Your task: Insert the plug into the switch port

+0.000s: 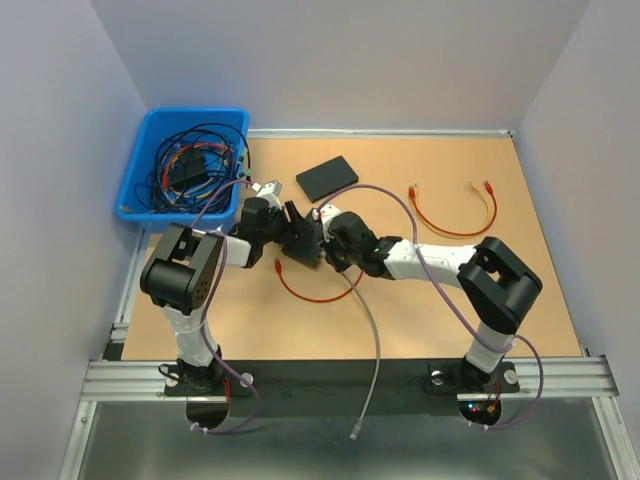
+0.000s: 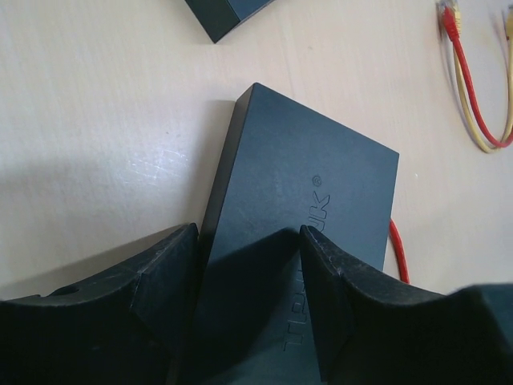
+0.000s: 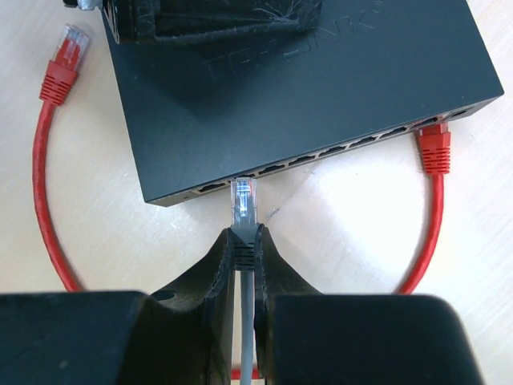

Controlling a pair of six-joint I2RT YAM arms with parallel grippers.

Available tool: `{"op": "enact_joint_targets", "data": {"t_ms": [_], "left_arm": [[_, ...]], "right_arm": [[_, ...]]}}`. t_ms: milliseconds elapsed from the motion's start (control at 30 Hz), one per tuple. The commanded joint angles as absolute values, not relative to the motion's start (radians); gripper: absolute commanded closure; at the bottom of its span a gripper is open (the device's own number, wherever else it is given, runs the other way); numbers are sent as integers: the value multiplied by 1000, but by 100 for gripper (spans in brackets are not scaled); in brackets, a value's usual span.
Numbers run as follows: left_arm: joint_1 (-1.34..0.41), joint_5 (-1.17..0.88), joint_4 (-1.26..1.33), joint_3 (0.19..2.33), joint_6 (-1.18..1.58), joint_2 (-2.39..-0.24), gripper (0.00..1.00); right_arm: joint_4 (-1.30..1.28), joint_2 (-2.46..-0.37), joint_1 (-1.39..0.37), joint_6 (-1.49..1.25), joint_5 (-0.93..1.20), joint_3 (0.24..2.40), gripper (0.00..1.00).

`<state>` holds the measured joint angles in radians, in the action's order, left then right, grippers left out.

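Note:
The black switch [image 1: 302, 235] sits mid-table, its port row facing my right gripper [image 3: 244, 237]. That gripper is shut on the boot of a grey cable's clear plug [image 3: 244, 200]. The plug tip touches the front face of the switch [image 3: 296, 96] at the second port from the left. My left gripper [image 2: 248, 237] is shut on the back end of the switch [image 2: 304, 200], one finger on its top face and one at its side. A red cable's plug [image 3: 434, 148] sits in a port at the right end. The cable's other plug [image 3: 62, 64] lies loose.
A blue bin [image 1: 135, 190] of tangled cables stands at the back left. A second black box [image 1: 327, 177] lies behind the switch. A red and a yellow patch cable [image 1: 450, 215] lie to the right. The grey cable [image 1: 372, 330] trails off the near edge.

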<state>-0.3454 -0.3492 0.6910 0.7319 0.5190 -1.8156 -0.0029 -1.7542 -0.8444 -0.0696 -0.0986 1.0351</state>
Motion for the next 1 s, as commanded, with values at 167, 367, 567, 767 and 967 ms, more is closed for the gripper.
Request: {"op": "enact_joint_targets", "data": {"t_ms": [167, 367, 567, 767, 967], "left_arm": [[-362, -396, 436, 686, 506, -1887, 35], [-361, -397, 437, 684, 508, -1891, 35], [-360, -403, 437, 692, 505, -1898, 35], [-359, -407, 442, 690, 505, -1898, 35], [-357, -408, 442, 690, 502, -1879, 34]], "right_arm": [[172, -1739, -838, -130, -81, 1014, 100], [195, -1766, -838, -146, -69, 1002, 99], [195, -1799, -839, -155, -57, 991, 100], [195, -1781, -839, -166, -64, 931, 100], [193, -1704, -839, -192, -58, 871, 100]]}}
